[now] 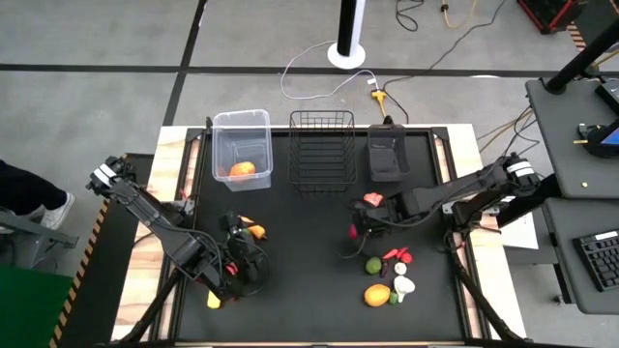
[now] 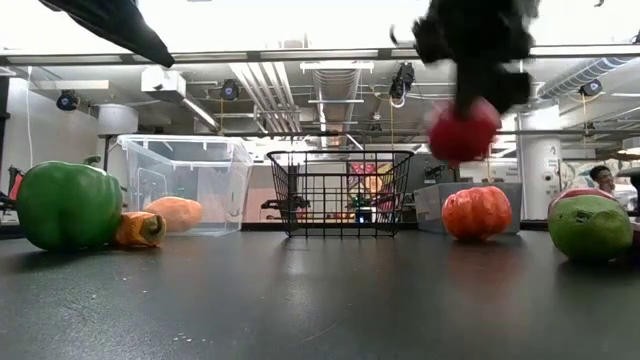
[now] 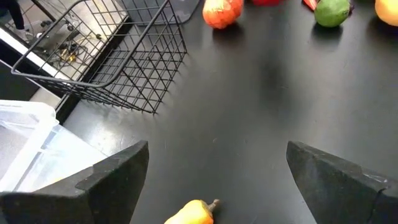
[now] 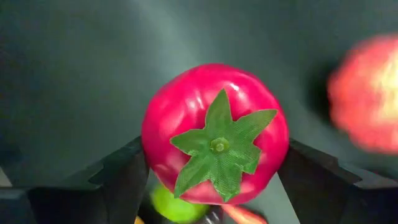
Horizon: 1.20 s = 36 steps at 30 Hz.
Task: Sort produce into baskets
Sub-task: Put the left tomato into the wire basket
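Note:
My right gripper [image 1: 356, 232] is at the table's middle right, shut on a red tomato [image 4: 211, 124] with a green leafy cap. It hangs above the table in the low view [image 2: 463, 132]. My left gripper [image 1: 237, 259] is open over the table's near left. A small yellow-orange piece [image 3: 193, 213] lies on the table between its fingers, untouched. The clear tub [image 1: 242, 145] holds an orange fruit [image 1: 242, 170]. The black wire basket [image 1: 322, 150] and the dark bin [image 1: 385, 155] stand at the far edge. My right gripper pinches the tomato by two opposite sides [image 4: 149, 149] between its two fingers [image 4: 118, 180]. The fingers come from above, pointing down. The tomato's green cap faces up toward the wrist. It is lifted clear of the table.
An orange-red fruit [image 1: 372, 199] lies near the right gripper. A green lime [image 1: 373, 264], a red chili [image 1: 395, 255], a white piece [image 1: 402, 285] and an orange-yellow fruit [image 1: 377, 295] lie at the near right. A green pepper [image 2: 68, 205] and a carrot-like piece [image 2: 138, 230] sit at the left.

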{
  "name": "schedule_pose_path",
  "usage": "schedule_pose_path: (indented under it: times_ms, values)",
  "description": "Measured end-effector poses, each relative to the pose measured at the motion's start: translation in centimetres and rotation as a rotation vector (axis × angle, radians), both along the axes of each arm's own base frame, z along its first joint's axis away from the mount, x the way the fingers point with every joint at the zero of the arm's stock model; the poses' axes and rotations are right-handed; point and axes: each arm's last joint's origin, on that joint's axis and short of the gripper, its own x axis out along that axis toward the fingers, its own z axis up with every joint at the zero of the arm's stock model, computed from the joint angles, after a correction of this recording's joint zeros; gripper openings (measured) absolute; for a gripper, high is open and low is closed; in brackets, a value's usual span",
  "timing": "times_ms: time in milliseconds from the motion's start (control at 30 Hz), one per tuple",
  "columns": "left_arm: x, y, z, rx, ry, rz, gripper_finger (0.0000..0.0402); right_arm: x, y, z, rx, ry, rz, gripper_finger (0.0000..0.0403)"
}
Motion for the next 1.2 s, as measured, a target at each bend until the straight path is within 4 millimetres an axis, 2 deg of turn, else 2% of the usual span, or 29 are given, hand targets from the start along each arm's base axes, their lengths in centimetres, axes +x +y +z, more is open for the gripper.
schedule_pose_path:
  times_ms: [167, 333, 633, 800, 967, 1100, 1200]
  values:
    - [-0.1, 0.1, 0.0, 0.009, 0.003, 0.002, 0.0361, 2.5, -2.2, 4.4, -0.080, -0.146, 0.055, 0.0308]
    - [-0.3, 0.2, 0.6, -0.016, 0.007, -0.004, 0.0361, 5.5, -5.9, 7.1, -0.181, -0.202, 0.093, 0.0308]
    - [-0.9, 0.7, 2.3, -0.033, 0.021, 0.030, 0.0361, 10.6, -14.6, 8.4, -0.329, -0.135, 0.131, 0.0309]
    - [-0.9, 0.7, 2.4, -0.048, 0.014, 0.046, 0.0361, 12.0, -19.7, 7.1, -0.345, -0.081, 0.092, 0.0309]
    - [-0.9, 0.7, 2.4, -0.056, 0.011, 0.052, 0.0361, 12.0, -24.6, 4.5, -0.308, -0.017, 0.031, 0.0309]
    - [-0.9, 0.7, 2.4, -0.057, 0.008, 0.054, 0.0361, 11.6, -27.4, 1.7, -0.229, 0.027, 0.001, 0.0309]
    - [-0.9, 0.7, 2.4, -0.056, 0.007, 0.055, 0.0361, 11.7, -28.7, -0.2, -0.195, 0.057, -0.012, 0.0309]
